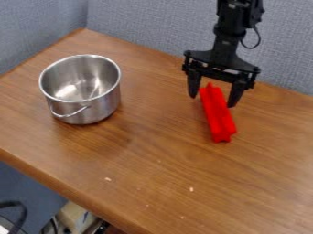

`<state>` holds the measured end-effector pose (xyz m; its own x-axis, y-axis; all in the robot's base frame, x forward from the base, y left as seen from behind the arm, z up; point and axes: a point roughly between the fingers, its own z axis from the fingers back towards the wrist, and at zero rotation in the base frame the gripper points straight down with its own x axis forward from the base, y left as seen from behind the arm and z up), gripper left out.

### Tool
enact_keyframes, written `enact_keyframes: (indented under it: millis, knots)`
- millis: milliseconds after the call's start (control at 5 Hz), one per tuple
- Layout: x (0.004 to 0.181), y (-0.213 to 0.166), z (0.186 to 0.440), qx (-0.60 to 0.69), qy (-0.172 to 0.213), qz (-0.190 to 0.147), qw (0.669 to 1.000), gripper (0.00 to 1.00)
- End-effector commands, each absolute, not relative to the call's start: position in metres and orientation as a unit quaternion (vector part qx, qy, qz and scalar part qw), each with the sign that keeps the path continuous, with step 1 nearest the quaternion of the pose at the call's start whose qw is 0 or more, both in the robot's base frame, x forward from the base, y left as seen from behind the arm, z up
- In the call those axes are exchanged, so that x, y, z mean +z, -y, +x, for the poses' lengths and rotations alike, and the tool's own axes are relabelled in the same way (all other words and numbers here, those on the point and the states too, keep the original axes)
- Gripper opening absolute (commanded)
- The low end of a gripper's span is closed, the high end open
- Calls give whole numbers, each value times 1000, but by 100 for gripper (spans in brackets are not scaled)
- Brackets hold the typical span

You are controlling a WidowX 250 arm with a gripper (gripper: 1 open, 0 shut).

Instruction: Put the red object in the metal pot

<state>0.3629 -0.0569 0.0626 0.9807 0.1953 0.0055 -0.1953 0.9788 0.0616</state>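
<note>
The red object point(218, 116) is a long ridged bar lying flat on the wooden table point(134, 155), right of centre, pointing away from the camera. My gripper point(218, 94) points straight down over the bar's far end, open, with one dark finger on each side of it. I cannot tell whether the fingertips touch the bar. The metal pot point(80, 85) stands upright at the left, shiny and empty, its wire handle hanging down its front side. A wide stretch of bare wood separates pot and bar.
The table's front edge runs diagonally from the left side down to the bottom of the picture, left of centre, with floor clutter visible below it. A grey-blue wall panel stands behind the table. A black cable hangs beside the arm at the upper right.
</note>
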Motion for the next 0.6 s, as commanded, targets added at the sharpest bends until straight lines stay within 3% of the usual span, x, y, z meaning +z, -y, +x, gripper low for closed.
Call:
enact_keyframes:
  millis: [0, 400]
  knots:
    - [76, 53, 376, 108, 26, 29, 993, 100]
    - [82, 39, 386, 80, 25, 28, 996, 100]
